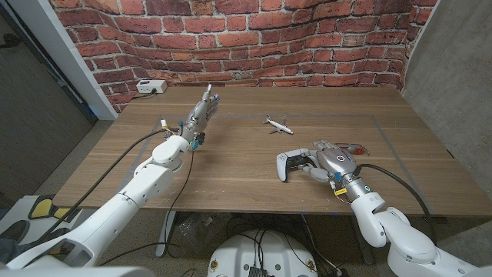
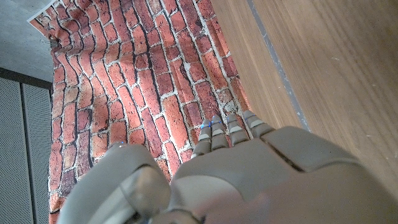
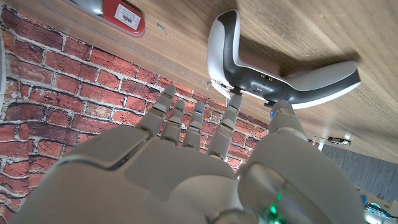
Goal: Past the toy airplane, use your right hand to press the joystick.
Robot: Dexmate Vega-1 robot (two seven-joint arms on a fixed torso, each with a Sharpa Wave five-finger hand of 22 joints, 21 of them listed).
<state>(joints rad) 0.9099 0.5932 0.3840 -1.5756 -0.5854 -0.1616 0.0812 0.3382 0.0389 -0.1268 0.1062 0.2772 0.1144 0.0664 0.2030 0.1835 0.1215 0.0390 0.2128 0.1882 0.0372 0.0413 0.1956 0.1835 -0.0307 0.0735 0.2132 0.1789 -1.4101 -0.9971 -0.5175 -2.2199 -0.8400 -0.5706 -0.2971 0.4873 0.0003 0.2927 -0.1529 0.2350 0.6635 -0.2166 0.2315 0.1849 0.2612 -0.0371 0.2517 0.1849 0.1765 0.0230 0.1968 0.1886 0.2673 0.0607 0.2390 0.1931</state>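
Joystick-bearing white and black game controller (image 1: 293, 163) is lying on the wooden desk (image 1: 231, 165) near its front edge, toward the robot's right. The right robot hand (image 1: 327, 163) is sitting just beside the controller, with its fingers (image 3: 231, 115) reaching onto the controller's body. In the right wrist view (image 3: 273, 68), two fingertips are touching the controller's dark middle section; whether they are on the joystick itself cannot be told. The robot hand is grasping nothing, its fingers spread and extended.

Just beyond the right robot hand, a small red and white flat object (image 1: 355, 147) is lying on the desk.

Farther out, near the desk's centre, a small white toy airplane (image 1: 277, 124) is resting well apart from the controller.

The left robot hand (image 1: 201, 114) is hovering over the desk's far left portion, released, fingers extended together and holding nothing.

At the far left corner, a white box (image 1: 151, 87) is sitting before the red brick wall (image 1: 261, 38).
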